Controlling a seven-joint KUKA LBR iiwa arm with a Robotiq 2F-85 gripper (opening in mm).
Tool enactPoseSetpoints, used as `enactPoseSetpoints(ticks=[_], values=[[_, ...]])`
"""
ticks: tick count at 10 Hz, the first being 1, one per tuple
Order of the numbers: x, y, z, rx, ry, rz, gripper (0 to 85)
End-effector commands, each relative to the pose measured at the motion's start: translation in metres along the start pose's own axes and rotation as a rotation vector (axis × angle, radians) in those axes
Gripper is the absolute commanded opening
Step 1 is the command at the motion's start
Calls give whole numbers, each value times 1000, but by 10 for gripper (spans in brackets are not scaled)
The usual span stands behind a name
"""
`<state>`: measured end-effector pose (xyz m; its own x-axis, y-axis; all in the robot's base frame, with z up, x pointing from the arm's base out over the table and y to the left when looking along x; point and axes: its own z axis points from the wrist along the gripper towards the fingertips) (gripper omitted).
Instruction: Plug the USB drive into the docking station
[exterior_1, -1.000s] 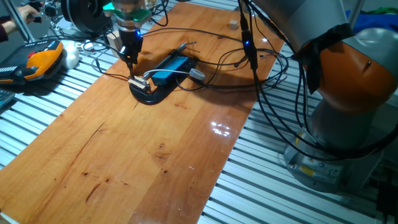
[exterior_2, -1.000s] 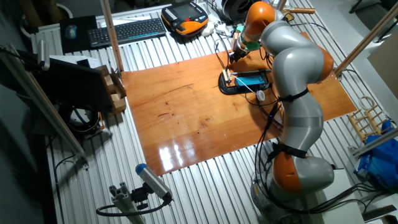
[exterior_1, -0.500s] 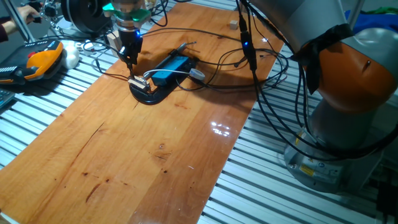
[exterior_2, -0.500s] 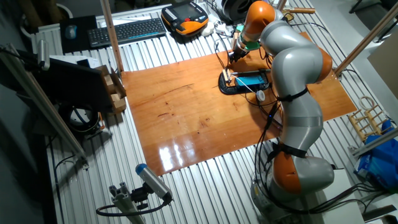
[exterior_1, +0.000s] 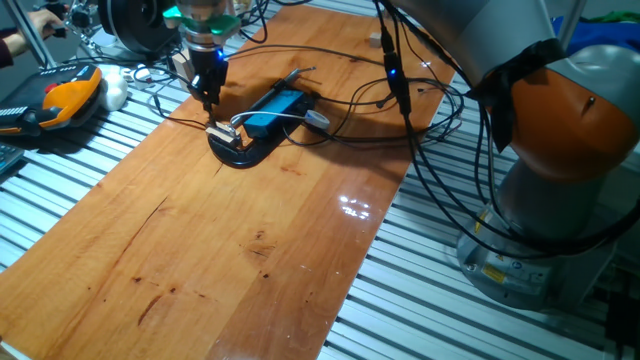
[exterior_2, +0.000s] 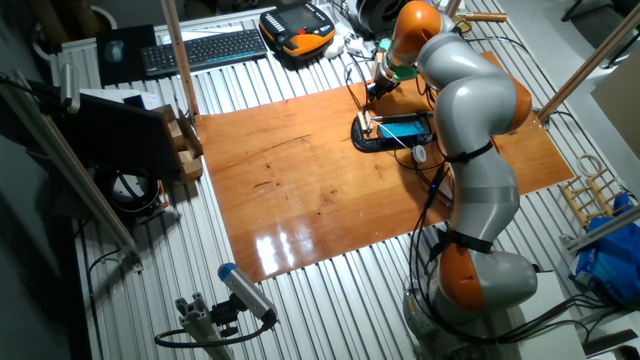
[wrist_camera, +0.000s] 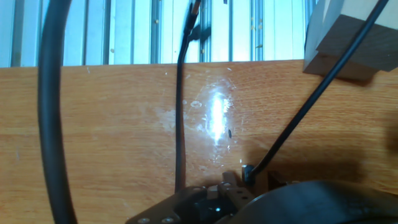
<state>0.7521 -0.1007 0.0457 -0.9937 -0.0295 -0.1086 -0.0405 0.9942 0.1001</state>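
Note:
The docking station (exterior_1: 276, 109) is a flat bright-blue box on a black curved base, lying on the wooden board with thin cables running off it. It also shows in the other fixed view as the docking station (exterior_2: 406, 127). A small silvery piece (exterior_1: 222, 133), possibly the USB drive, sits at its near-left end. My gripper (exterior_1: 208, 98) hangs just above and beyond that end, apart from it. Any gap between its dark fingers can't be made out, so how far they are open can't be told. In the hand view the wooden board, a wooden block and black cables show, no fingers.
An orange-and-black tool (exterior_1: 65, 97) lies left of the wooden board (exterior_1: 200, 260) on the ribbed metal table. A wooden block (wrist_camera: 351, 37) stands just beyond the gripper. Black cables (exterior_1: 400, 90) hang from the arm over the board's right side. A keyboard (exterior_2: 205, 48) lies at the far side.
The gripper has not moved from its place near the docking station's end. Nothing else has moved.

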Motion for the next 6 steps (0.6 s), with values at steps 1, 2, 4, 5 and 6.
enactPoseSetpoints(ticks=[1, 2, 4, 5, 6], values=[[0, 0, 0, 0, 2, 0, 340], [0, 0, 0, -2, 8, 0, 340], [0, 0, 0, -7, 22, 4, 340], [-1, 0, 0, -7, 22, 5, 340], [-1, 0, 0, -7, 24, 5, 340]])
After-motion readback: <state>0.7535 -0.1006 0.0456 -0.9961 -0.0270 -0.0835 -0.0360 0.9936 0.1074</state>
